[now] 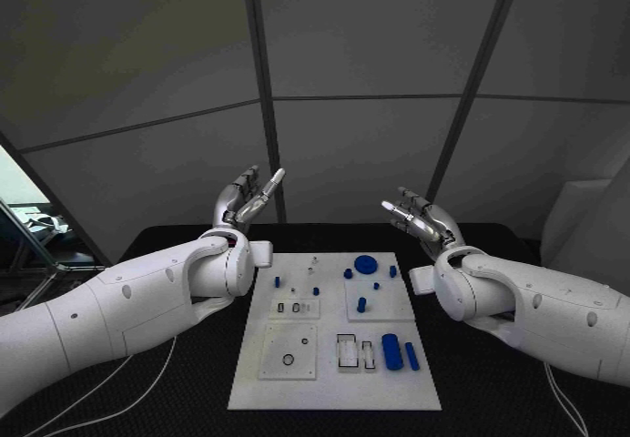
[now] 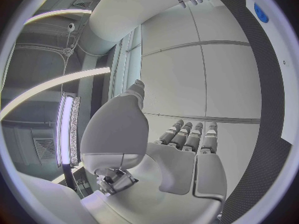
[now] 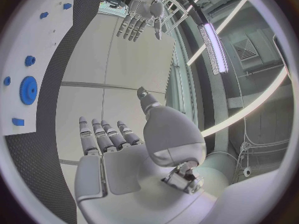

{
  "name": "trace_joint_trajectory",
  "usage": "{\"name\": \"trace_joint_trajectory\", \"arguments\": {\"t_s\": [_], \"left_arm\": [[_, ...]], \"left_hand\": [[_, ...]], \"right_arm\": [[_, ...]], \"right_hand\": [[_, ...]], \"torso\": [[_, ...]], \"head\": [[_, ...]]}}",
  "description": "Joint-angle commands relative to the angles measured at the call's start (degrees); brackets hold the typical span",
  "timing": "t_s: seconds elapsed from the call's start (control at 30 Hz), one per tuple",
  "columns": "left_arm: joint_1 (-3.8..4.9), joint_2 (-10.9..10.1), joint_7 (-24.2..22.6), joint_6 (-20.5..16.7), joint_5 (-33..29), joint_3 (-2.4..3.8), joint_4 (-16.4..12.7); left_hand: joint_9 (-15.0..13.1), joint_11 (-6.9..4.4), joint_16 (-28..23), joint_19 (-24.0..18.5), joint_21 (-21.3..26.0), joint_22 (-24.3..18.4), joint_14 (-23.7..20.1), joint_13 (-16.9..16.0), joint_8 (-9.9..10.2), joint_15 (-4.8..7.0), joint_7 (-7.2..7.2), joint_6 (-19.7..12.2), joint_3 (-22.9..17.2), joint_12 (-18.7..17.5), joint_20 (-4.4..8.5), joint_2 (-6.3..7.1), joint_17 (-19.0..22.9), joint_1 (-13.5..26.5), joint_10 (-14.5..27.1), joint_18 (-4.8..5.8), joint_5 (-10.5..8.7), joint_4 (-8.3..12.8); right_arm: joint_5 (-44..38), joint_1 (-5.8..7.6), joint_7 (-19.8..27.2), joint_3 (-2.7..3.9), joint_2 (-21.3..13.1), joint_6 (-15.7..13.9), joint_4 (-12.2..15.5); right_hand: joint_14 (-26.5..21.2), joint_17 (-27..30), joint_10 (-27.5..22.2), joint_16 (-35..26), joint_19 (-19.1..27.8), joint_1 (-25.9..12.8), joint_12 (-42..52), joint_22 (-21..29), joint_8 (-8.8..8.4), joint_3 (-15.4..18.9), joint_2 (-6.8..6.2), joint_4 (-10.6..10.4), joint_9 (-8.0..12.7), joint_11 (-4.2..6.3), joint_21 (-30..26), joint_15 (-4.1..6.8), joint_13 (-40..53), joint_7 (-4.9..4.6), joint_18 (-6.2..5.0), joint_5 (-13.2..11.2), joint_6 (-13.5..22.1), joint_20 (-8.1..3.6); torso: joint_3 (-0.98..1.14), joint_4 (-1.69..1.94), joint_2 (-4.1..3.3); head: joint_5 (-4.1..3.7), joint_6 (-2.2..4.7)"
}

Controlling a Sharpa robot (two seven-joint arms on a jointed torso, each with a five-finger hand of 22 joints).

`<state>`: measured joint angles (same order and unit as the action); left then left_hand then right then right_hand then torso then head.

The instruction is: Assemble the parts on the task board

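Note:
The white task board (image 1: 335, 387) lies flat in the middle of the black table. A large blue gear (image 1: 366, 265) and a small blue gear (image 1: 348, 273) sit near its far edge, with small blue pegs (image 1: 362, 304) around them. Two long blue pieces (image 1: 391, 351) lie near the right front. My left hand (image 1: 249, 198) is raised above the board's far left corner, fingers spread upward, holding nothing. My right hand (image 1: 421, 218) is raised above the far right corner, also empty with fingers apart. The right wrist view shows my right hand (image 3: 118, 149), the large gear (image 3: 28, 89) and my left hand (image 3: 140, 20).
Pale inset plates (image 1: 289, 352) with holes and slots sit on the board's left and front. Black table (image 1: 171, 401) surrounds the board on all sides. Grey wall panels stand behind the table. Cables trail on the table near both front corners.

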<state>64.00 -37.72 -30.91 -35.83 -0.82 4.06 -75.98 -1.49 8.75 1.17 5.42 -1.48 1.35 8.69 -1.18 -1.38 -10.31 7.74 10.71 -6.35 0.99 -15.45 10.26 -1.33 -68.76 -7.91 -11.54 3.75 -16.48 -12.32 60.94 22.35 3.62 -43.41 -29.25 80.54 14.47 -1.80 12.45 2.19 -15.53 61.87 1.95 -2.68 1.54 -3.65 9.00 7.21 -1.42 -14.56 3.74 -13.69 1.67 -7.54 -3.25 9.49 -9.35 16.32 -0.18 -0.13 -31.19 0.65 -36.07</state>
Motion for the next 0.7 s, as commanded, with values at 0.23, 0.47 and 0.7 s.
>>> {"name": "trace_joint_trajectory", "arguments": {"t_s": [0.23,0.47,0.7], "left_arm": [[0.1,0.1,-2.3,3.4,0.2,0.05,0.1],[0.09,-4.3,-0.3,7.5,1.8,-0.04,-1.1],[0.05,-7.3,1.3,8.5,5.5,-0.04,-4.7]], "left_hand": [[-1.2,4.98,5.1,12.5,-6.2,3.4,18.2,-1.4,-2.1,-3.04,7.45,10.2,-2.4,2.7,-1.39,-3.17,-2.2,-3.4,-12.9,4.18,-0.16,-0.3],[-2.5,3.29,13.3,36.6,-19.0,9.0,45.4,-2.9,-5.4,1.0,6.76,28.1,-1.8,8.6,-0.46,-5.53,-5.7,-5.8,-40.3,0.98,-0.51,2.0],[-3.0,0.77,20.4,45.3,-25.4,12.0,58.0,-3.4,-8.1,4.54,5.37,40.4,0.7,10.2,2.88,-6.04,-10.9,-8.6,-49.2,0.96,-0.48,6.3]], "right_arm": [[-9.7,0.3,-4.5,0.64,0.3,11.1,-1.8],[-43.9,2.78,-9.4,0.66,1.4,7.3,-6.4],[-56.8,4.47,-14.0,0.67,1.4,9.3,-5.6]], "right_hand": [[36.4,-2.0,37.3,7.1,-24.7,12.0,7.3,-4.2,7.2,-3.2,0.0,7.2,-3.2,2.3,10.4,3.22,2.0,-7.17,-6.88,1.4,-33.0,0.27],[51.9,-3.4,48.4,10.0,-35.1,11.1,6.3,-6.5,7.56,-8.0,-1.24,8.9,-2.6,5.54,17.1,8.05,1.9,-4.88,-7.34,1.4,-43.6,-3.93],[64.8,-6.9,56.1,14.9,-43.3,11.0,6.0,-11.0,6.84,-9.1,-3.99,8.9,-2.5,8.57,25.9,11.97,2.1,-2.87,-7.25,0.8,-47.5,-8.58]], "torso": [[0.0,0.0,0.0],[0.1,-0.57,-1.02],[0.19,-0.44,-2.21]], "head": [[0.01,0.0],[0.09,-0.19],[-0.08,0.2]]}}
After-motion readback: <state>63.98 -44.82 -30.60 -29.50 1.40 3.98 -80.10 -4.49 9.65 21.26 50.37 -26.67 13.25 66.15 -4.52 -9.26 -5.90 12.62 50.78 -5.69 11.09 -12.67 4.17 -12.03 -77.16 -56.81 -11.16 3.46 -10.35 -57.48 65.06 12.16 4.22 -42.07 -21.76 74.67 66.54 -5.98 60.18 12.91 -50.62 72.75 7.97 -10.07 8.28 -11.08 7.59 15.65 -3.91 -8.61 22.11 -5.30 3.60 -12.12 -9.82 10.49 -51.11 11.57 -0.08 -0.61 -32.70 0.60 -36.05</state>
